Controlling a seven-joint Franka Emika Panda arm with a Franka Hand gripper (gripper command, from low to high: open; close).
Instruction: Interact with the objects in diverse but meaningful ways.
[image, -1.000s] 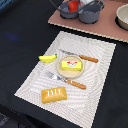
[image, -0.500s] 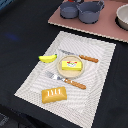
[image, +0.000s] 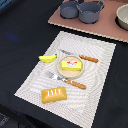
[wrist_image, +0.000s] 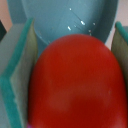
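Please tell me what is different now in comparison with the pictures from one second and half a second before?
One second ago a red object, with part of the arm, showed above the grey pots at the exterior view's top; it has left that view. The wrist view now shows the red tomato between the claw's pads. The bread loaf, banana, butter block, fork and knife stayed in place.

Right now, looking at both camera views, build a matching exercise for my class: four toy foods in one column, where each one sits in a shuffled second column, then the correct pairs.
Column A
1. banana
2. bread loaf
3. butter block
4. tomato

Column B
a. between the gripper's teal pads
b. on the round plate
c. placemat's near edge, below the fork
d. on the placemat, at the exterior view's left of the plate

Pairs: 1-d, 2-c, 3-b, 4-a
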